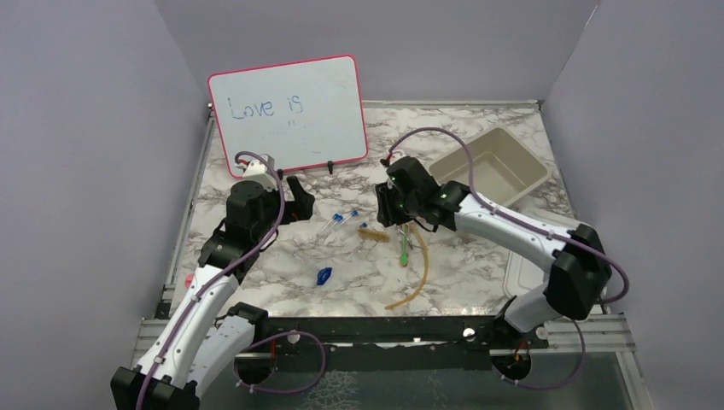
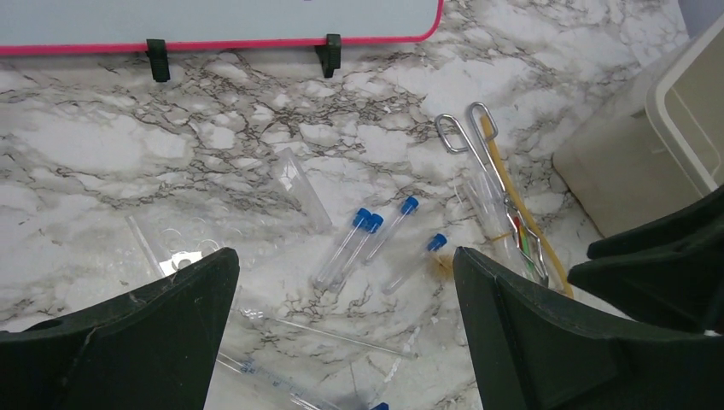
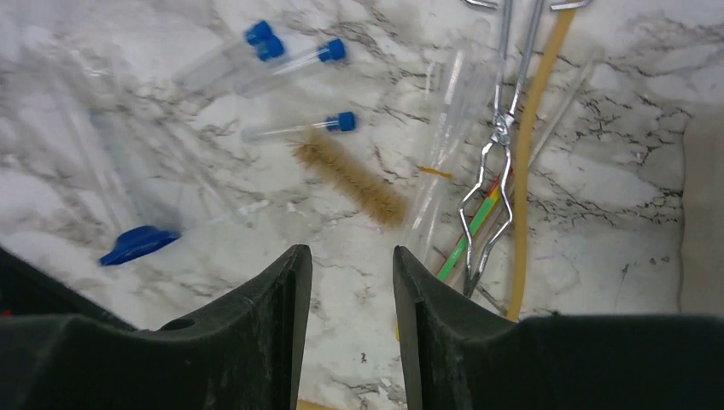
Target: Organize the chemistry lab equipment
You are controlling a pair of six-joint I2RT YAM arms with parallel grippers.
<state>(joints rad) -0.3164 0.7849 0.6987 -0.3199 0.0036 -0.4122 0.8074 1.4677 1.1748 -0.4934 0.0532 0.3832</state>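
Clear tubes with blue caps [image 1: 337,222] lie mid-table, with a bristly brown brush [image 3: 350,175] beside them. Right of those, the amber hose [image 3: 529,145], the wire tongs [image 3: 499,145] and the green-tipped stick [image 3: 465,235] lie together. The small blue piece [image 1: 324,276] sits nearer the front. My left gripper [image 1: 294,201] hovers left of the tubes [image 2: 359,243], open wide and empty. Above the tongs area my right gripper [image 1: 388,209] points down; in its wrist view the right gripper [image 3: 352,260] shows a narrow gap over bare marble, holding nothing.
The pink-framed whiteboard [image 1: 290,111] stands at the back left. A beige tub [image 1: 491,166] sits at the back right, its lid [image 1: 522,278] near the right front. Clear plastic pieces [image 2: 299,184] and a thin glass rod [image 2: 341,333] lie among the tubes.
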